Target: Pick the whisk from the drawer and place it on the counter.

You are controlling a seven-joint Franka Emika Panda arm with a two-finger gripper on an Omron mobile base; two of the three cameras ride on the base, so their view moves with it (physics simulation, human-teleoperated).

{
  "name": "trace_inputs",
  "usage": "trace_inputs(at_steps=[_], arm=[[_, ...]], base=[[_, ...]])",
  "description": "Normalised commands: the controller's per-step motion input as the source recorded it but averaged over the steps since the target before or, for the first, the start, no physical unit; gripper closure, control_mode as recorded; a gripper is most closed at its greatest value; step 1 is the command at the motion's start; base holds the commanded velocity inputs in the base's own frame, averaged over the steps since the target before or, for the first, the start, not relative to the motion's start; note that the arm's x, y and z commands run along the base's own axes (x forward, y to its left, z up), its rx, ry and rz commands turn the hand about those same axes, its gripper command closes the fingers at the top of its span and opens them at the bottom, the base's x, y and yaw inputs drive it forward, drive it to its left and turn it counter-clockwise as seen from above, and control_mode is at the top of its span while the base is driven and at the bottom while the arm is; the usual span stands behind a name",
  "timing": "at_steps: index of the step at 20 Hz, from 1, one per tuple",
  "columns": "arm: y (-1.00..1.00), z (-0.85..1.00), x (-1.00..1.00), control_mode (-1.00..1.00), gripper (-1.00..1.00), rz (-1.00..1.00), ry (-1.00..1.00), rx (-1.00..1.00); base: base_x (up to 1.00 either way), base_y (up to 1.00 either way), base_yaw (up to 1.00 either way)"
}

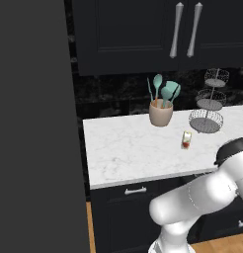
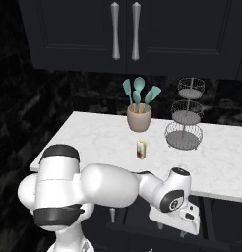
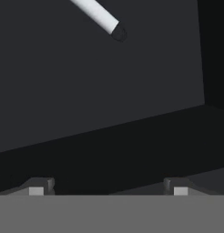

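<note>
In the hand view a slim silver-white handle with a dark tip, the whisk [image 3: 101, 19], lies on the dark floor of the drawer [image 3: 109, 95]; its wire balloon is cut off by the top edge. My gripper [image 3: 108, 189] is open, its two fingertips [image 3: 36, 187] wide apart with nothing between them, and the handle end lies ahead of them. In the right base view my arm reaches down below the white marble counter [image 2: 93, 140] and the hand [image 2: 176, 219] is lowered into the open drawer [image 2: 133, 231].
On the counter [image 1: 123, 148] stand a beige holder with teal spoons [image 1: 161, 112], a three-tier wire basket stand [image 1: 207, 106] and a small bottle [image 1: 186, 140]. Black upper cabinets hang above. A dark tall panel [image 1: 34, 123] walls off the left.
</note>
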Motion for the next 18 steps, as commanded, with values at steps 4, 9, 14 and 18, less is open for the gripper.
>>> trace_inputs(at_steps=[4,9,14,18], arm=[[-0.04,0.0,0.07,-1.0,-1.0,0.0,0.0,0.01],[-0.13,-0.1,-0.01,-1.0,-1.0,0.0,0.0,0.01],[-0.28,-0.57,-0.42,-1.0,-1.0,0.0,0.0,0.0],[-0.47,-0.73,-0.87,-1.0,-1.0,0.0,0.0,0.0]], base=[[0.0,0.0,0.0],[0.0,0.0,0.0],[0.0,0.0,0.0],[0.0,0.0,0.0]])
